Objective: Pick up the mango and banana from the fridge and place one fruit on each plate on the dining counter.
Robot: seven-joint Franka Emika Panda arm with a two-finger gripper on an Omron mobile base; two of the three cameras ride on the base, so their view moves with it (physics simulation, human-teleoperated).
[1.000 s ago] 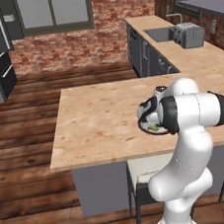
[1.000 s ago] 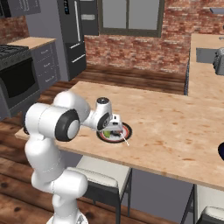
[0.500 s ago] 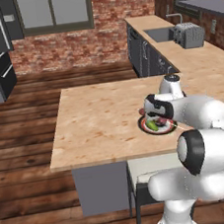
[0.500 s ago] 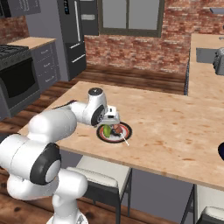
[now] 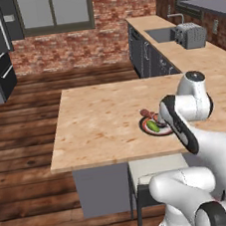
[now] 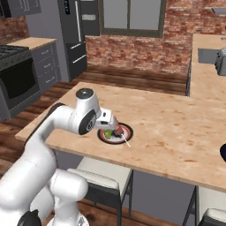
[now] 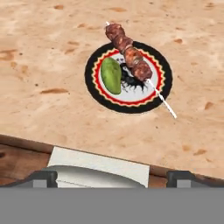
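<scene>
Mango (image 5: 153,126) sits on the plate (image 5: 163,132), frame centre-right, on the table (image 5: 101,121); arm swung aside. Right base view: same plate (image 6: 126,134). Hand view: tool (image 7: 111,178) pulled back, spread wide, empty. One fruit delivered; banana next.

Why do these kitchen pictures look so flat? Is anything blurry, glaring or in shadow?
Hand view: even, soft light; the plate, mango and meat skewer are fairly sharp, with barely any shadow and no glare. Left base view: the dining counter is evenly lit; the plate looks small and soft-edged. Right base view: the same flat light, with the fridge dim and its details coarse.
</scene>
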